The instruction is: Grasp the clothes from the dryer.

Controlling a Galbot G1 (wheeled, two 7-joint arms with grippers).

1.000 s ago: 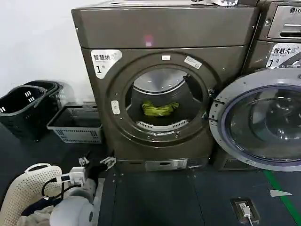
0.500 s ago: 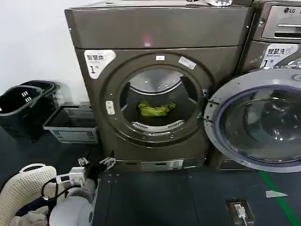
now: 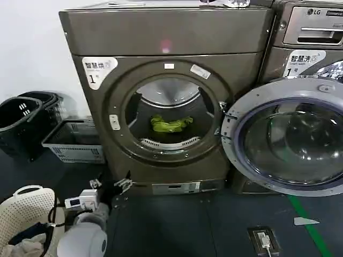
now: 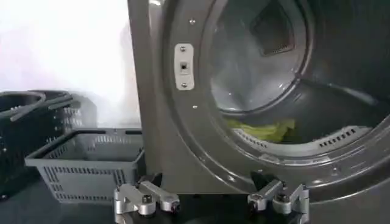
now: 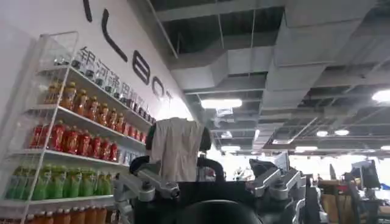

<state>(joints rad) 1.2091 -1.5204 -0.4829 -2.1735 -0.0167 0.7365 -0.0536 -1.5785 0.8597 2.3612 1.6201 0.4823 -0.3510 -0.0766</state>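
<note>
Here the dryer [image 3: 166, 96] stands with its round door [image 3: 286, 139] swung wide to the robot's right, in front of the LG machine [image 3: 308, 37] beside it. The clothes [image 3: 170, 123], a small yellow-green bundle, lie on the drum floor toward the back, just behind the perforated lint grille at the mouth's lower rim. In the left wrist view the bundle [image 4: 262, 129] sits low inside the drum, with the grille in front of it.

The left gripper [image 3: 109, 186] hangs low in front of the dryer's bottom left corner, outside the drum and well apart from the clothes. Its fingers are spread [image 4: 210, 199], with nothing between them.

The right gripper [image 5: 210, 185] points away from the machines toward a ceiling and a shelf of bottles [image 5: 73, 146]; its fingers are spread too and hold nothing.

A grey basket [image 3: 72, 142] and two dark baskets [image 3: 24, 123] sit on the floor left of the dryer.
</note>
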